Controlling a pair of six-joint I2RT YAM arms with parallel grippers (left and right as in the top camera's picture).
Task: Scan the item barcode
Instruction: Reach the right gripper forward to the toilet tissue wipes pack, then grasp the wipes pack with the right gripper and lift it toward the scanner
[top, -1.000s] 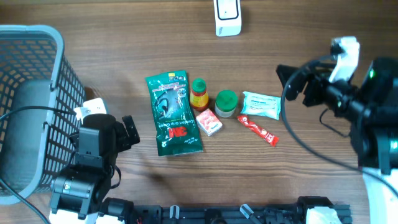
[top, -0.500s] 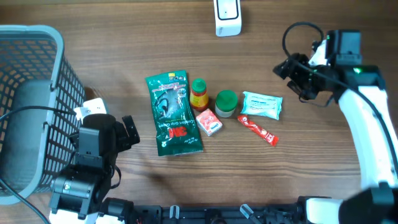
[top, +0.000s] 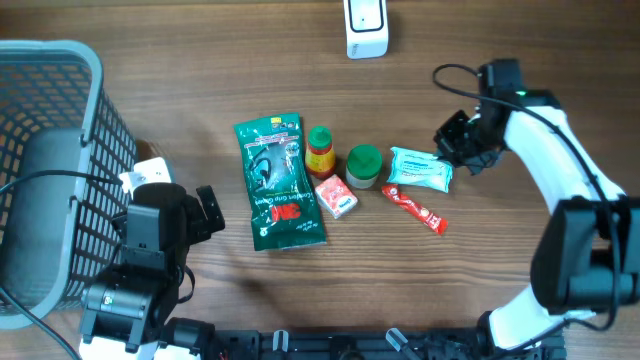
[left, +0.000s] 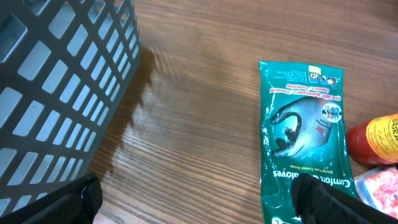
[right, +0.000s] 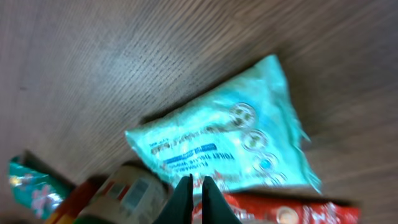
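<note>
1. Dark brown wood-grain table (top: 520, 40) fills every view, matte with fine streaks.
2. Only the overhead view shows the whole layout. A grey plastic mesh basket (top: 60, 120) stands at the left, a white boxy scanner (top: 366, 30) sits at the far edge, and a loose cluster of goods lies mid-table.
3. From left to right the cluster holds a flat glossy green glove pack (top: 280, 180), a small bottle (top: 320, 150) with a green cap, a round green-lidded jar (top: 363, 165) and a pale teal pack (top: 420, 168). A pink packet (top: 337, 196) and a slim red sachet (top: 412, 208) lie on the near side.
4. The teal pack, soft and pillow-shaped with crimped ends, lies just right of the jar and well apart from the scanner.
5. From overhead the right gripper (top: 452, 150) sits at the teal pack's upper right corner.
6. The right wrist view shows what the overhead cannot: the jaws are pressed together with nothing between them. They are over the crinkled film of the teal pack (right: 230, 137), with the jar (right: 134, 190) and the red sachet (right: 280, 211) at the frame's bottom edge. Whether the tips touch the pack cannot be told.
7. The left gripper (top: 207, 213) is beside the basket, well apart from the cluster.
8. Its wrist view shows the jaws spread wide and empty, framing bare wood. The basket's square lattice (left: 56, 93) is on one side and the glove pack (left: 305, 143) on the other.
</note>
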